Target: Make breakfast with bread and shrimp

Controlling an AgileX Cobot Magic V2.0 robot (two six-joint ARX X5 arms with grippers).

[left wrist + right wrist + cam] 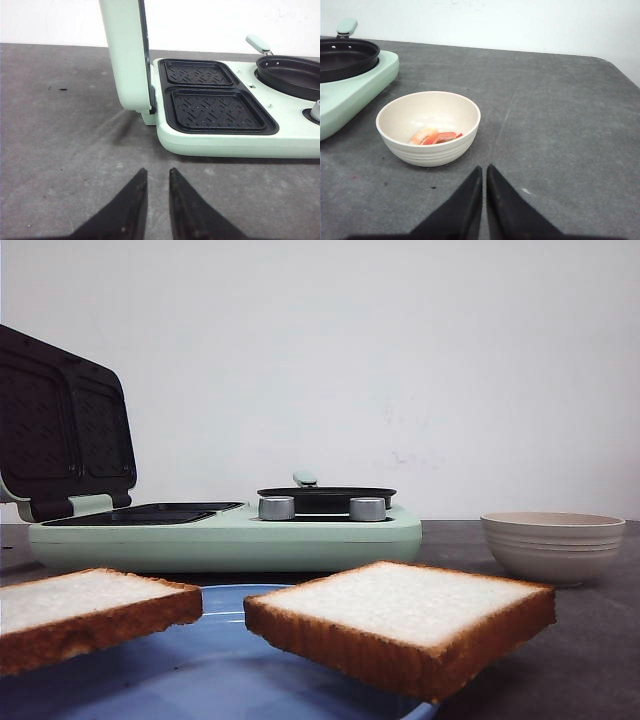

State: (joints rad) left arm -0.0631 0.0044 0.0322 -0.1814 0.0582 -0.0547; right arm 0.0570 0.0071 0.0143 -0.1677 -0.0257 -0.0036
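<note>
Two thick slices of bread, one at left (85, 615) and one at right (405, 620), rest on a blue plate (215, 665) closest to the front camera. Behind them stands a mint-green breakfast maker (225, 535), its lid (65, 425) raised at left over two dark ribbed sandwich plates (217, 110), a small black pan (327, 498) set at its right end. Farther right, a beige ribbed bowl (428, 127) on the grey surface (560, 125) holds the orange-pink shrimp (434, 136). The left gripper (157, 180) hovers near the maker, jaws slightly parted and empty; the right gripper (484, 175) hangs just beside the bowl, jaws nearly together, gripping nothing.
</note>
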